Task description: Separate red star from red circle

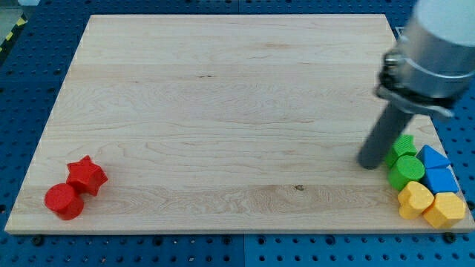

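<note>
The red star (87, 176) lies near the board's bottom left corner. The red circle (64, 201) sits just below and left of it, touching it. My tip (369, 164) rests on the board at the view's right, far from both red blocks and just left of a cluster of green, blue and yellow blocks.
At the bottom right corner lie a green star (404, 144), a green circle (407, 171), two blue blocks (433, 158) (441, 180) and two yellow blocks (415, 199) (444, 209). The wooden board (223, 111) ends close to the red blocks on the left and bottom.
</note>
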